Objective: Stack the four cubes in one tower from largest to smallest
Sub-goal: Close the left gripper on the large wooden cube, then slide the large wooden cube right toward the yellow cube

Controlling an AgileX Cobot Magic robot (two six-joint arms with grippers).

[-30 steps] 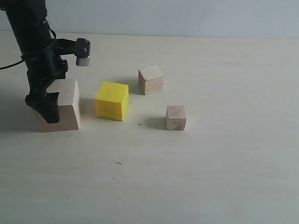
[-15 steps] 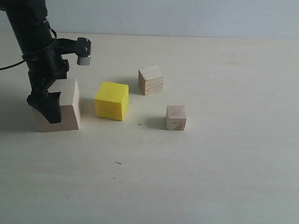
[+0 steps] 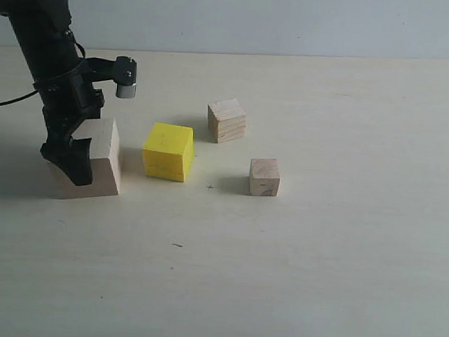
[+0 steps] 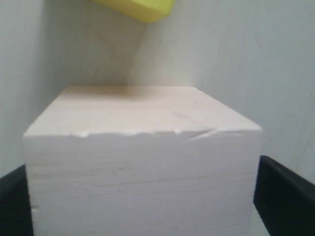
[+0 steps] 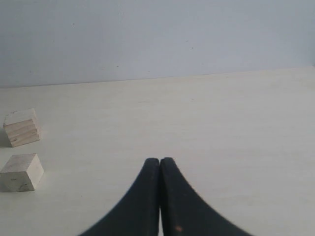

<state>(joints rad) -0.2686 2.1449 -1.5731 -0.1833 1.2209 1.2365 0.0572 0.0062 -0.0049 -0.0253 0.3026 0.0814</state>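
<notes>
1. The left gripper [image 3: 79, 160] has its jaws spread wide, one on each side of the large pale wood cube [image 3: 103, 160]. The cube rests on the table at the far nine o'clock side of the exterior view. Whether the pads touch the wood I cannot tell. The cube nearly fills the gap, so I judge that a slightly skewed closing could twist or push it instead of clamping it.
2. The yellow cube [image 3: 168, 151] sits just beside the large cube, at its three o'clock. A shoved base could knock it.
3. The two small pale wood cubes stand apart. One [image 3: 226, 121] is at two o'clock from the yellow cube and the other [image 3: 264, 177] is between three and four o'clock. They look alike, so the likely slip is stacking them in the wrong order.
4. The right gripper [image 5: 160, 196] is out of the exterior view. Its jaws are pressed together, holding nothing, and the small cubes lie near nine o'clock in its own view.
5. The table [image 3: 317, 283] is pale, smooth and bare, so a nudged cube would probably slide easily.
6. Behind it is a plain light grey-blue wall [image 3: 296, 19].
</notes>
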